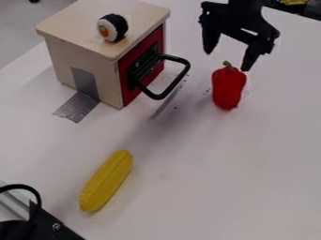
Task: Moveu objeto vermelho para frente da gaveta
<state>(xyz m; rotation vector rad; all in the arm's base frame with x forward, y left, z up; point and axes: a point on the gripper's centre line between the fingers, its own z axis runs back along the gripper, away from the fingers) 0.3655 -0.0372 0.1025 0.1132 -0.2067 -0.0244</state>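
Observation:
The black gripper (227, 61) hangs at the upper right, its two fingers spread apart with nothing between them. Just below and between the fingertips stands the red pepper (229, 88), upright on the white table, its green stem up. Whether a fingertip touches it, I cannot tell. The drawer (141, 65) has a red front and a black loop handle, set in a small wooden box at the upper left. The pepper is to the right of that handle, apart from it.
A sushi roll (113, 27) lies on top of the wooden box (87, 26). Yellow corn (106, 181) rests on the table (219, 187) at the lower left. Grey tape (77, 107) runs from the box's base onto the table. Black equipment (44, 227) occupies the bottom left corner.

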